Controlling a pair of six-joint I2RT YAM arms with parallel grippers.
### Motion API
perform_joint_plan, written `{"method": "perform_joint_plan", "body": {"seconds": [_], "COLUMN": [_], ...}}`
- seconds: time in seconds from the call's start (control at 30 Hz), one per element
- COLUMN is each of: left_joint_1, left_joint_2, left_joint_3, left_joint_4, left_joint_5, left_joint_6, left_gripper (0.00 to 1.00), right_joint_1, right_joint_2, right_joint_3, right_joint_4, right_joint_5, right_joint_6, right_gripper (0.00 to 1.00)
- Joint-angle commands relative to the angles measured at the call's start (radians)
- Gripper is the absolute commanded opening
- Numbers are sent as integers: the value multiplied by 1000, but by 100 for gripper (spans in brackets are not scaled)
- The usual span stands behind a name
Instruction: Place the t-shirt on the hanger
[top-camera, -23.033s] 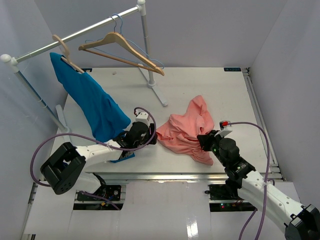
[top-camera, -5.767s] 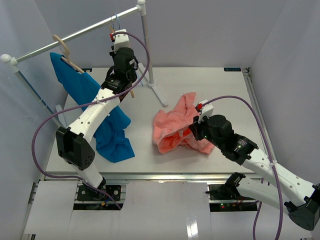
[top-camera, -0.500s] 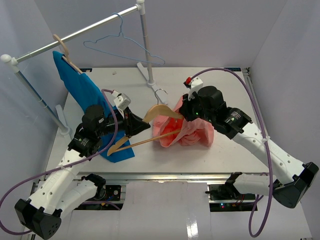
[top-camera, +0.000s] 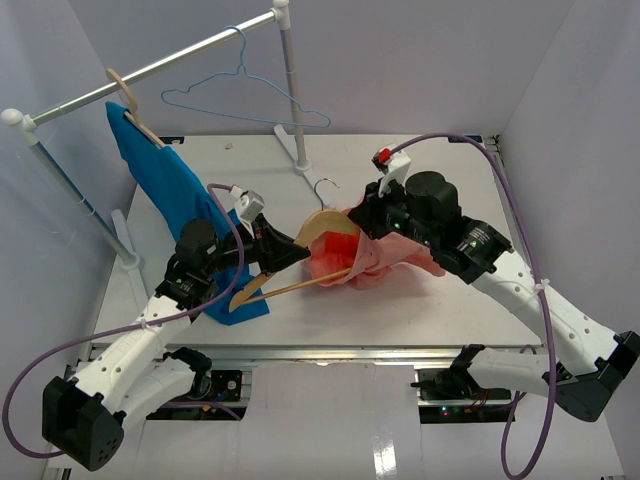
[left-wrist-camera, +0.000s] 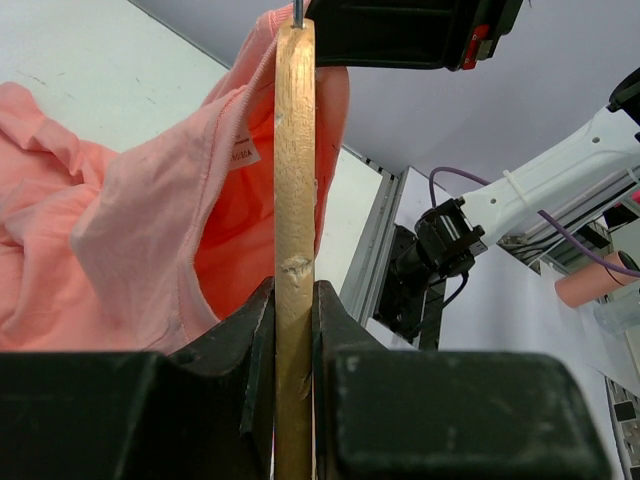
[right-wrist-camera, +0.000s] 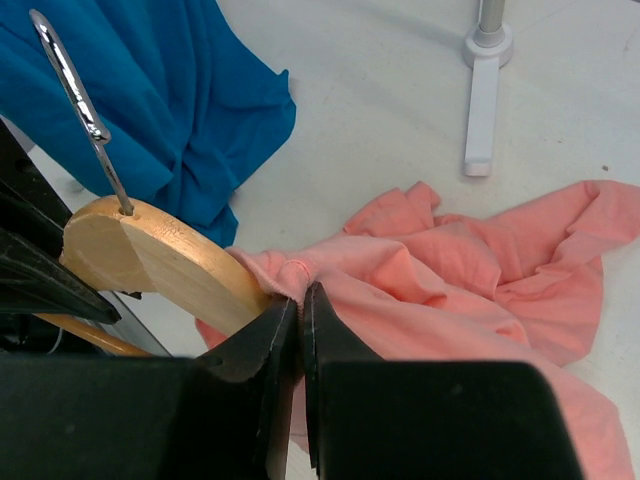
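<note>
The light wooden hanger (top-camera: 325, 226) with a thin metal hook (top-camera: 322, 186) is held over the middle of the table. My left gripper (top-camera: 291, 254) is shut on its left arm; the wood (left-wrist-camera: 294, 200) shows between the jaws (left-wrist-camera: 293, 300). The salmon-pink t-shirt (top-camera: 385, 255) is bunched on the table, with its collar pulled over the hanger's right shoulder (right-wrist-camera: 160, 255). My right gripper (top-camera: 366, 222) is shut on that collar edge (right-wrist-camera: 300, 275), right beside the wood. The shirt also shows in the left wrist view (left-wrist-camera: 120, 220).
A bright blue shirt (top-camera: 165, 190) hangs from a tan hanger (top-camera: 128, 100) on the rail (top-camera: 150, 68) at the back left and trails onto the table. A pale-blue wire hanger (top-camera: 240, 95) hangs on the rail. The rack's foot (top-camera: 312, 178) stands behind the hanger.
My left gripper has brought the hanger from the rail into the shirt's collar. My right gripper has lifted and shifted left, drawing the collar over the hanger's shoulder.
</note>
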Motion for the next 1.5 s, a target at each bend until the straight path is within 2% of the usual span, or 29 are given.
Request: {"method": "perform_joint_plan", "body": {"seconds": [0.0, 0.17, 0.27, 0.4, 0.53, 0.77, 1.07, 1.33, 1.47], "left_joint_1": [-17, -20, -27, -37, -44, -49, -52, -57, -57], "left_joint_2": [-22, -28, -21, -5, 1, -13, 12, -14, -45], "left_joint_3": [-48, -111, -172, -199, -211, -239, -236, -268, -290], "left_joint_4": [266, 381, 509, 565, 583, 595, 670, 738, 747], "left_joint_5": [-57, -77, -74, -56, -61, -132, -151, -143, -136], "left_joint_6": [-49, -56, -83, -72, -71, -49, -36, -34, -33], "left_gripper": [0, 0, 0, 0, 0, 0, 0, 0, 0], "right_joint_1": [60, 91, 108, 113, 114, 114, 118, 118, 118], "right_joint_2": [4, -5, -13, -9, -12, -41, -47, -65, -84], "right_joint_3": [-12, -45, -70, -76, -84, -70, -69, -101, -71], "right_joint_4": [76, 128, 149, 145, 156, 175, 213, 198, 126], "right_joint_5": [-125, -143, -149, -139, -139, -142, -227, -242, -217], "right_joint_6": [60, 91, 102, 92, 83, 119, 150, 72, -79], "right_gripper": [8, 8, 8, 11, 16, 16, 24, 52, 58]}}
